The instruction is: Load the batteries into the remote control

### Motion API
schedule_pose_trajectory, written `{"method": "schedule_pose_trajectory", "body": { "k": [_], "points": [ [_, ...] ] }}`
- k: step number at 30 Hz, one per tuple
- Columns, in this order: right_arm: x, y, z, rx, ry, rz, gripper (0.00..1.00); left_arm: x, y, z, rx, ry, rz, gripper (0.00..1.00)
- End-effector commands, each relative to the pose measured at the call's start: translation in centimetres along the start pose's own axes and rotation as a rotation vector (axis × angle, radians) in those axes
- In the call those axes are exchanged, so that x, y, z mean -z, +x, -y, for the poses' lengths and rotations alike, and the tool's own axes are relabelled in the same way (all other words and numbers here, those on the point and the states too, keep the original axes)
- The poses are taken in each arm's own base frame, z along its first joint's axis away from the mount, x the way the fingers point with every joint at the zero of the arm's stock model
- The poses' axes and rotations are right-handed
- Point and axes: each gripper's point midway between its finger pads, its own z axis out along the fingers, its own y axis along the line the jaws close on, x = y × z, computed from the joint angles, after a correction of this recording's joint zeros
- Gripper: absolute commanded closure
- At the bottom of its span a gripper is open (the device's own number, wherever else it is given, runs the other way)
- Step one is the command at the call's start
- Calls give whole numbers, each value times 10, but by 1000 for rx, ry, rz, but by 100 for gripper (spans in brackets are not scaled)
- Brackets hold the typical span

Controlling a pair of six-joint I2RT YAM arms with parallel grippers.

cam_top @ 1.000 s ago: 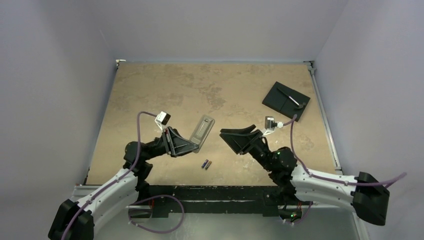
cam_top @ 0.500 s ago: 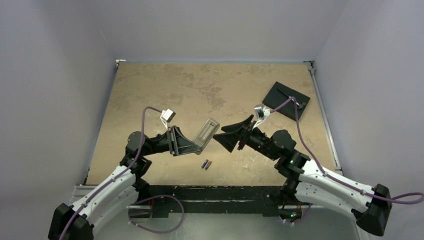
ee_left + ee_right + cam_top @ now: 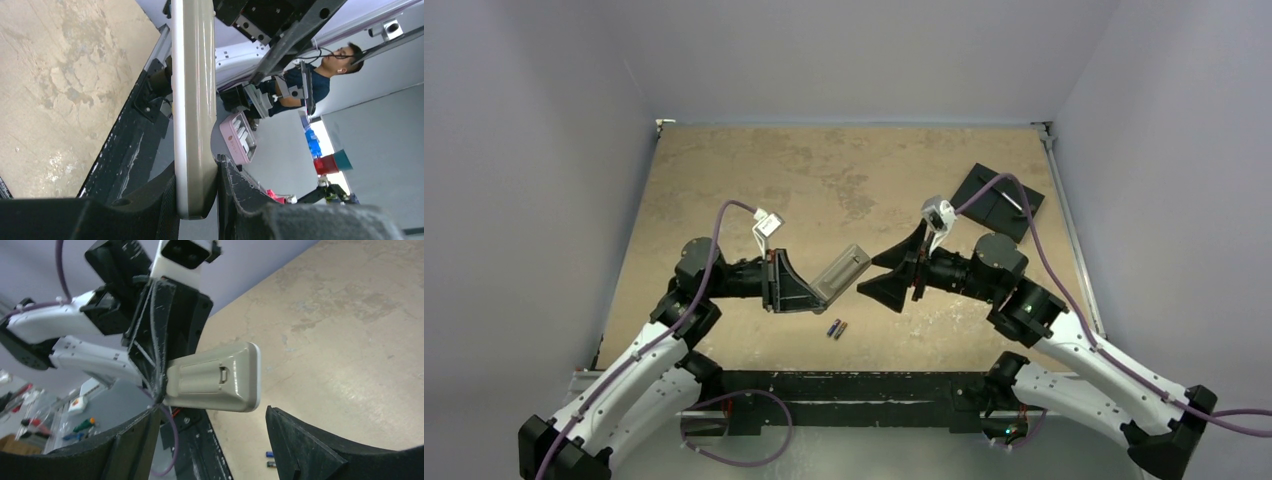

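Observation:
My left gripper (image 3: 809, 291) is shut on one end of the remote control (image 3: 842, 271) and holds it above the table, its grey back with the battery cover facing my right gripper. In the left wrist view the remote (image 3: 194, 100) stands edge-on between the jaws. In the right wrist view its grey back (image 3: 215, 377) sits just beyond my open right gripper (image 3: 212, 432), which faces the free end, apart from it. In the top view the right gripper (image 3: 879, 276) is open just right of the remote. Two batteries (image 3: 836, 329) lie side by side on the table below, also showing in the right wrist view (image 3: 270, 459).
A black square plate (image 3: 996, 200) with a narrow grey strip on it lies at the back right of the tan table (image 3: 754, 180). The black front rail (image 3: 844, 385) runs along the near edge.
Both grippers have turned while staying nearly in place. The left gripper has turned the remote toward the right gripper, which has opened wider. The batteries have not moved.

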Motion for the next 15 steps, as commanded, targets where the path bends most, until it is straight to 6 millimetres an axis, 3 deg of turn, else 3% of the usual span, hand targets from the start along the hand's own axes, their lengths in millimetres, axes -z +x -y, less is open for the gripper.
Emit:
{"method": "schedule_pose_trajectory", "body": {
  "k": [1,9,15],
  "points": [
    [13,-6,-32,62,-141,-62,14,4,5,14,-110,27,-76,100],
    [19,-5,-55,67,-250,-135,18,15,14,37,-208,58,-181,100],
    [27,-18,-71,87,-304,-129,19,15,24,49,-242,98,-217,100]
  ]
}}
